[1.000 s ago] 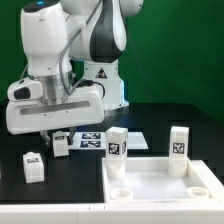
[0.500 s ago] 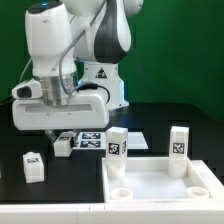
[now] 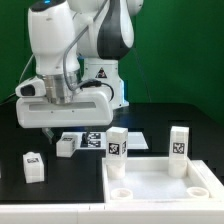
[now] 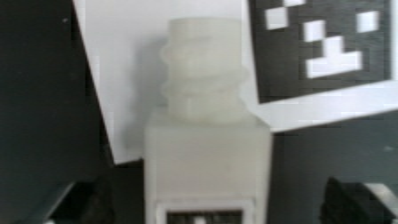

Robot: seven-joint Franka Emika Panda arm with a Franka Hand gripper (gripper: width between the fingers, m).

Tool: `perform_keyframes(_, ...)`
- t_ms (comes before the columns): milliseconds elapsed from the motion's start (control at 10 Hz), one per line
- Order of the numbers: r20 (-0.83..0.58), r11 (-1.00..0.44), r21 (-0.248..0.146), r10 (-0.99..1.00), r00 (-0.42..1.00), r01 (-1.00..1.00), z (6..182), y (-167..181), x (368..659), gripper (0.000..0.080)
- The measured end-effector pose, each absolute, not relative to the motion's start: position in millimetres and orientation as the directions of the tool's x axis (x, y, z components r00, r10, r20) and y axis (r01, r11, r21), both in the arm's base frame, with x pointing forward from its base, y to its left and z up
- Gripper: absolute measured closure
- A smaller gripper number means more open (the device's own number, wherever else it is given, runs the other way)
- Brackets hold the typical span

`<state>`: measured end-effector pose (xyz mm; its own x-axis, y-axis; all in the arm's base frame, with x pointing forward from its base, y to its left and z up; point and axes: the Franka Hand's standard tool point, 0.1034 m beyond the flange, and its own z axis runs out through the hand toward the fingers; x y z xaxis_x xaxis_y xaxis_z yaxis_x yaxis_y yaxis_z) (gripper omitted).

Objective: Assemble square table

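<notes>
The square table's white slab (image 3: 155,182) lies at the front right of the exterior view, round sockets in its corners. Two white tagged legs (image 3: 117,141) (image 3: 179,141) stand upright along its far edge. A third leg (image 3: 68,146) lies on the black table under my gripper (image 3: 66,135). In the wrist view this leg (image 4: 201,150) lies lengthwise between the jaws, its threaded end pointing away. My gripper (image 4: 214,205) is open; both dark fingers (image 4: 80,205) stand apart from the leg's sides. A fourth leg (image 3: 33,166) sits at the front left.
The marker board (image 3: 98,138) lies flat behind the lying leg; in the wrist view the marker board (image 4: 121,70) lies under the leg's threaded end. The robot base (image 3: 100,75) stands behind, before a green backdrop.
The arm has shifted toward the exterior view's right, and the lying leg with it. The jaws have opened and now stand clear of that leg.
</notes>
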<state>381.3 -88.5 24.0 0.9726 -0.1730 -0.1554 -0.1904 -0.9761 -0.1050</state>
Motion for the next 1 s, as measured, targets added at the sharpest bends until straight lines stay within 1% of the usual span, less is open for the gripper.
perform_keyframes(100,-0.164,-0.976,-0.121,-0.16,0.973,-0.18,35.4,-89.1,392.7,0.0168)
perform_keyframes(200,-0.191,-0.979,-0.135,-0.127,0.973,-0.154,40.5,-89.7,399.7,0.0153)
perform_keyframes(400,-0.296,-0.971,-0.176,-0.107,0.949,-0.164,40.0,-81.6,399.2,0.0151)
perform_keyframes(500,-0.378,-0.967,-0.198,-0.074,0.923,-0.159,41.5,-81.0,398.8,0.0151)
perform_keyframes(600,-0.463,-0.97,-0.195,-0.042,0.885,-0.148,44.6,-89.6,407.0,0.0151)
perform_keyframes(700,-0.532,-0.975,-0.184,-0.008,0.847,-0.125,45.7,-94.6,416.7,0.0151)
perform_keyframes(900,-0.673,-0.966,-0.196,0.009,0.739,-0.167,38.1,-88.4,417.5,0.0151)
perform_keyframes(1000,-0.692,-0.965,-0.203,0.023,0.722,-0.165,36.6,-87.1,419.9,0.0151)
